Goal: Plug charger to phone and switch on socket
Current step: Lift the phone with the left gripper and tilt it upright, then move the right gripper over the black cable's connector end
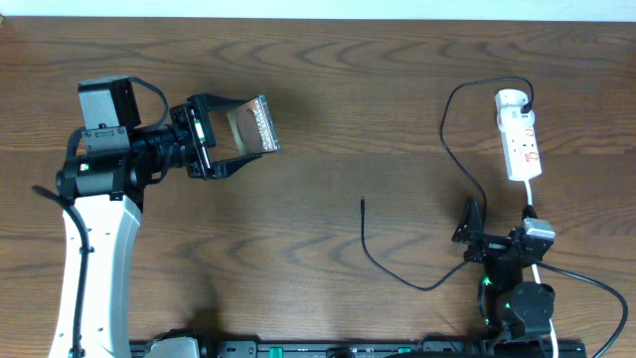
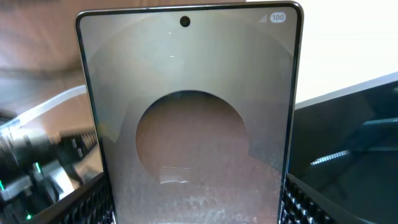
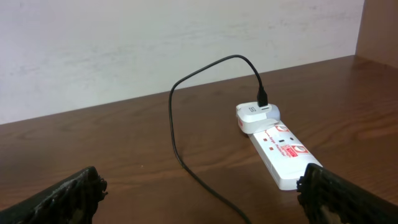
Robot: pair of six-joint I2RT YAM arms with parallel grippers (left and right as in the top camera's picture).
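Note:
My left gripper (image 1: 238, 139) is shut on the phone (image 1: 254, 125) and holds it up off the table at the left. In the left wrist view the phone (image 2: 193, 112) fills the frame between the two fingers (image 2: 193, 214), its screen brownish with a round shape. The charger cable (image 1: 449, 139) runs from the white plug on the socket (image 1: 520, 139), loops left and down, and ends in a small black tip (image 1: 363, 204) lying on the table. My right gripper (image 1: 495, 221) is open and empty just in front of the socket (image 3: 283, 152), with the cable (image 3: 177, 137) passing beneath it.
A thicker white cord (image 1: 534, 204) leaves the near end of the socket toward the right arm's base. A black rail (image 1: 348, 348) runs along the front table edge. A pale wall (image 3: 155, 43) stands behind the table.

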